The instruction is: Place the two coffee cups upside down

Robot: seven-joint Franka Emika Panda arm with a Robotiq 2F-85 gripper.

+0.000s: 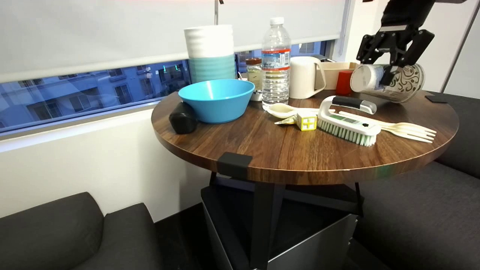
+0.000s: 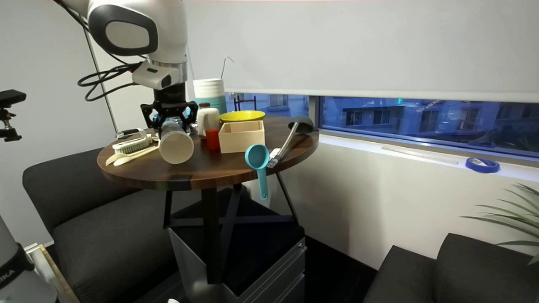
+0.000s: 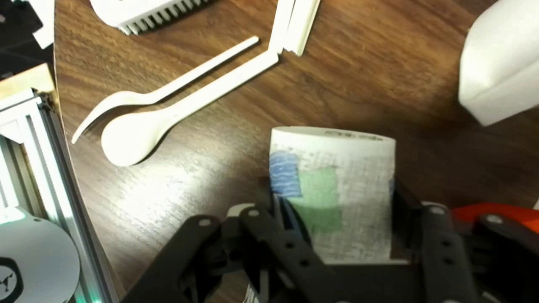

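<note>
One coffee cup (image 1: 407, 80) is tipped on its side at the far right of the round table in an exterior view. Its white narrow end points left and its swirly printed wide end points right. In an exterior view its pale round end (image 2: 177, 147) faces the camera. In the wrist view its printed side with blue and green patches (image 3: 358, 168) lies between the fingers. My gripper (image 1: 389, 75) is shut around the cup, a finger on each side, also in the wrist view (image 3: 334, 193). I cannot tell whether the cup touches the table. A second cup like this one is not in view.
A scrub brush (image 1: 348, 123), pale forks (image 1: 410, 129), a red object (image 2: 212, 140), a white mug (image 1: 303, 78) and a wooden box (image 2: 242, 136) stand or lie near the cup. A water bottle (image 1: 276, 75) and blue bowl (image 1: 221, 103) are farther off. A ladle (image 2: 290, 136) overhangs the edge.
</note>
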